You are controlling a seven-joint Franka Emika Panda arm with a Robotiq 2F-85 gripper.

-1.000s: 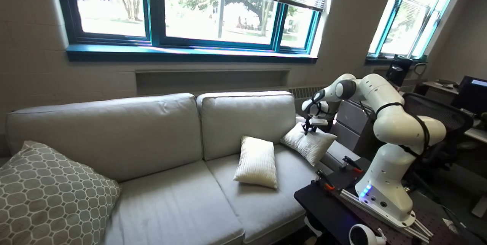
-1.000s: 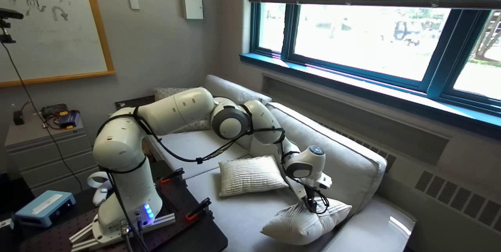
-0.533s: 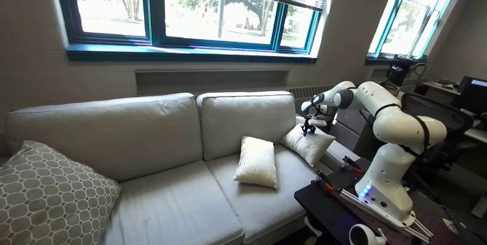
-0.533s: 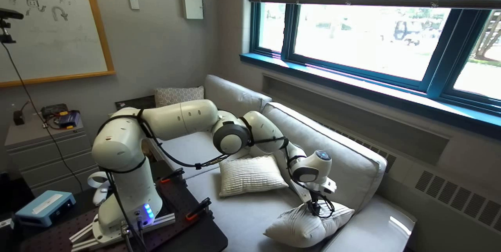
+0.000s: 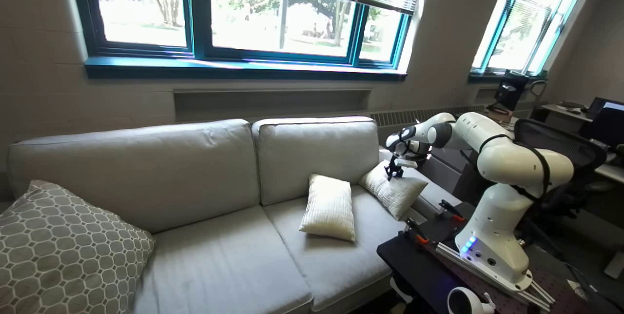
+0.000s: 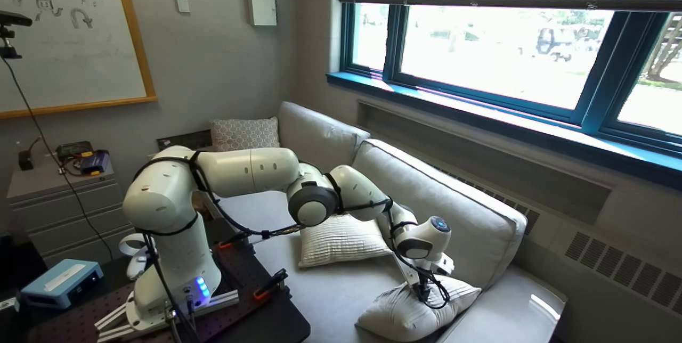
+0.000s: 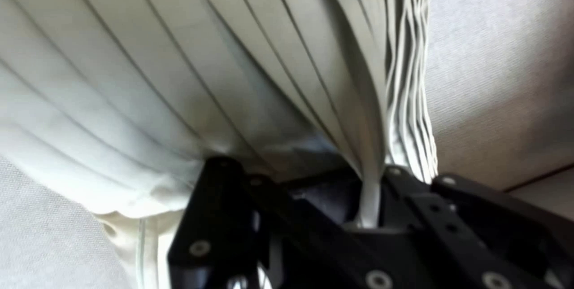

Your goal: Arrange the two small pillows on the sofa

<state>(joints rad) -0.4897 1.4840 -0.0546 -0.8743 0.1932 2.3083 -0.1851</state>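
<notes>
While the tool [image 5: 393, 174] pinches a fold of the corner pillow [image 5: 401, 194], seated at the end of the sofa [image 5: 195, 265], ease it square against the back cushion [image 5: 319, 150] before releasing. From that pillow, in an exterior view, the back cushion stands toward ten o'clock and the free pillow [image 5: 329, 208] between eight and nine. Folds hide the pinch point toward five o'clock in the wrist view.

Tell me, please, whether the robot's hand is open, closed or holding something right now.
Hand: closed, pinching a fold of the white pillow beside the sofa's arm.
</notes>
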